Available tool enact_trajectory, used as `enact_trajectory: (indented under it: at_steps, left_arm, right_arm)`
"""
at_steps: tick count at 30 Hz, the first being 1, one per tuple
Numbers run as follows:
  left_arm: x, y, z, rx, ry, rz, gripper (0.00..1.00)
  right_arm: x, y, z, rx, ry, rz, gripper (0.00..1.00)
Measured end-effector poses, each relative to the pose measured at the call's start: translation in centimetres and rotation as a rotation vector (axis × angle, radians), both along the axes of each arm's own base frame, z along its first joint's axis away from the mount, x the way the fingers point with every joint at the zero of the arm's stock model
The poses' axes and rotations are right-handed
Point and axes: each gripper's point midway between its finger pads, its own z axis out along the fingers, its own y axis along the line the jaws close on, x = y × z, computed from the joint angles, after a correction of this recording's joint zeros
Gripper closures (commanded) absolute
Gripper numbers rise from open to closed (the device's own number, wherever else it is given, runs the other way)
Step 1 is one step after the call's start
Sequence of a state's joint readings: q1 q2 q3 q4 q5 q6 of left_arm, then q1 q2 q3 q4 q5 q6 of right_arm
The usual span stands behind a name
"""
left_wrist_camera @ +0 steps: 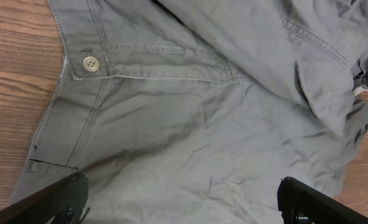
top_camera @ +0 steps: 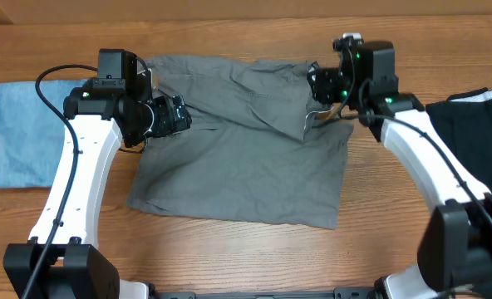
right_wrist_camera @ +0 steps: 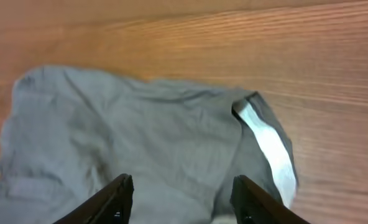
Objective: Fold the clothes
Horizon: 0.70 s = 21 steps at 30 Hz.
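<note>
The grey clothes [top_camera: 246, 158] lie spread and wrinkled on the wooden table [top_camera: 229, 249]. Over their left edge hangs the left gripper [top_camera: 175, 115], its jaws wide apart and holding nothing, and at their far right corner the right gripper [top_camera: 322, 83] has its jaws partly apart above the cloth. Blue denim [top_camera: 22, 133] lies left of the clothes, a black garment [top_camera: 479, 124] to their right.

Bright, even light; the right wrist view is soft, blurred.

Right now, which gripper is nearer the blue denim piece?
Left. The left gripper hangs over the grey garment beside the denim; the right gripper is over the garment's opposite side.
</note>
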<state>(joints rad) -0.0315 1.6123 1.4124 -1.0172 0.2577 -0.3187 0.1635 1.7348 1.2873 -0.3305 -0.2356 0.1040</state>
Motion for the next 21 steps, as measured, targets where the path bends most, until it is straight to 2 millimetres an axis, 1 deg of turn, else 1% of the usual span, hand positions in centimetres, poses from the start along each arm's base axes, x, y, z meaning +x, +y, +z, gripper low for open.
enact_trajectory:
  at_steps: [2, 3, 6, 8, 10, 14, 18, 21]
  left_arm:
    - [0.0, 0.0, 0.0, 0.0, 0.0, 0.0, 0.0]
    - [0.0, 0.0, 0.0, 0.0, 0.0, 0.0, 0.0]
    - [0.0, 0.0, 0.0, 0.0, 0.0, 0.0, 0.0]
    - [0.0, 0.0, 0.0, 0.0, 0.0, 0.0, 0.0]
    - [0.0, 0.0, 0.0, 0.0, 0.0, 0.0, 0.0]
    - [0.0, 0.0, 0.0, 0.0, 0.0, 0.0, 0.0]
    - [0.0, 0.0, 0.0, 0.0, 0.0, 0.0, 0.0]
    - [0.0, 0.0, 0.0, 0.0, 0.0, 0.0, 0.0]
  right_arm:
    - [1.0, 0.2, -1.2, 0.0, 0.02, -0.002, 0.52]
    - [1.3, 0.1, -2.2, 0.002, 0.042, -0.008, 0.53]
    - [1.4, -0.4, -5.6, 0.006, 0.126, -0.033, 0.53]
    - [1.4, -1.0, -7.2, 0.005, 0.161, -0.048, 0.53]
    - [1.4, -1.2, -8.3, 0.011, 0.187, -0.056, 0.54]
    - [1.2, -0.9, -9.8, 0.028, 0.225, -0.048, 0.54]
    - [0.8, -0.3, -10.6, 0.055, 0.255, -0.021, 0.53]
    - [0.3, 0.0, -10.8, 0.069, 0.276, -0.006, 0.53]
